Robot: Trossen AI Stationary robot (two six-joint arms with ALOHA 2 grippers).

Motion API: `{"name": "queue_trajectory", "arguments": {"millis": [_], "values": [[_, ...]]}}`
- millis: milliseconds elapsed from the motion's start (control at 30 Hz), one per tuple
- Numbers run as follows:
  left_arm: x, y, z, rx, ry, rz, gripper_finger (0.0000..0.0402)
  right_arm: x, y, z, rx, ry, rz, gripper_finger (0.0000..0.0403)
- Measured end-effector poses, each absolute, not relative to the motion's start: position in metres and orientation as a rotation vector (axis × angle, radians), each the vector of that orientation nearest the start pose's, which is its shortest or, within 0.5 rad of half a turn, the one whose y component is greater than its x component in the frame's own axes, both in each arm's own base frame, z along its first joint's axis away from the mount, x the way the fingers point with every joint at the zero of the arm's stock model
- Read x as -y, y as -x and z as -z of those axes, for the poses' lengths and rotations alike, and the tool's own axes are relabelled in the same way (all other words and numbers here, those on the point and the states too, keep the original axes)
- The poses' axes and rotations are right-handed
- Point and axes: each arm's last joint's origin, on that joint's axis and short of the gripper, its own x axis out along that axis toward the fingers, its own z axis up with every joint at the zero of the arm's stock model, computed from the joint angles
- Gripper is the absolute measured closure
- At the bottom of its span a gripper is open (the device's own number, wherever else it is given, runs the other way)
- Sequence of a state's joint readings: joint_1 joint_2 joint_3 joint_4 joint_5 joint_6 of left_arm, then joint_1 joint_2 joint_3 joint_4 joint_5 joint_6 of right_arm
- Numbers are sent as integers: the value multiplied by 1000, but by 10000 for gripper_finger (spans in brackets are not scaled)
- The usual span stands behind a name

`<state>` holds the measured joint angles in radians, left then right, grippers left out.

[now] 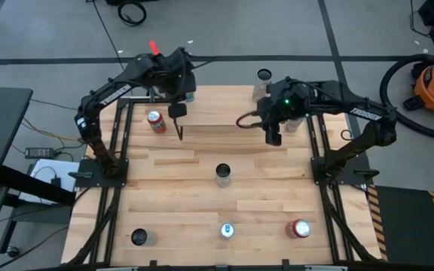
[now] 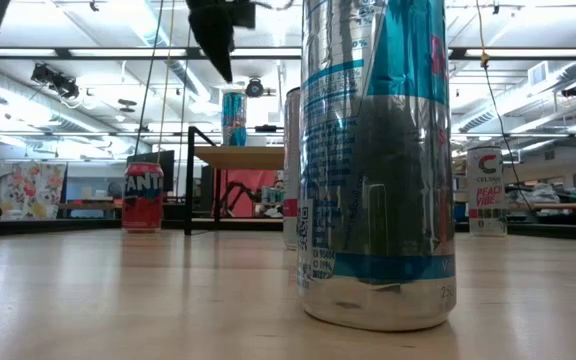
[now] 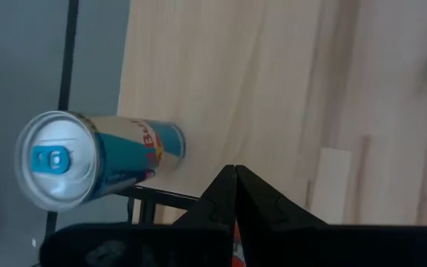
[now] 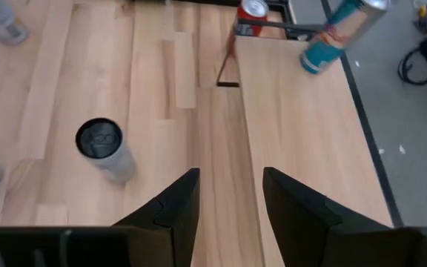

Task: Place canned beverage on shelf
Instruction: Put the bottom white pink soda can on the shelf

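Note:
The shelf (image 1: 224,105) is a light board on black legs at the table's far side. A blue canned beverage (image 3: 95,159) stands upright on its left far corner, also seen in the low view (image 2: 233,118). My left gripper (image 1: 178,113) hangs above the shelf's left end, just to the near side of that can; it is shut with nothing in it (image 3: 236,182). My right gripper (image 4: 230,196) hovers open with nothing between its fingers over the shelf's right part (image 1: 273,137). A red can (image 1: 156,121) stands on the table by the shelf's left near corner.
More cans stand on the table: a dark-topped one in the middle (image 1: 223,175); a pale dark-topped one (image 1: 139,237), a blue-and-silver one (image 1: 227,230) and a red one (image 1: 300,228) near the front edge. Two pale cans (image 1: 263,77) (image 1: 295,123) stand near the right arm.

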<state>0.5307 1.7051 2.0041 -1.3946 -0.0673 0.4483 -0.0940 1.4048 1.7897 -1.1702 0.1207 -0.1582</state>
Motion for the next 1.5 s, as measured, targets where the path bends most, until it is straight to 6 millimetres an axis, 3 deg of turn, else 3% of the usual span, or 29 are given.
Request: {"name": "queue_trajectory", "arguments": {"millis": [300, 567, 1200, 1500], "values": [[-121, -248, -443, -1033, -145, -289, 393, 7, -249, -444, -796, 218, 126, 244], [-98, -235, -457, -971, -140, -272, 393, -12, -249, -444, -785, 245, 38, 244], [-94, -236, -457, -977, -147, -257, 393, -15, -262, -460, -565, 218, 23, 244], [-94, -236, -457, -981, -168, -245, 393, -16, -261, -458, -583, 134, -12, 225]]}}
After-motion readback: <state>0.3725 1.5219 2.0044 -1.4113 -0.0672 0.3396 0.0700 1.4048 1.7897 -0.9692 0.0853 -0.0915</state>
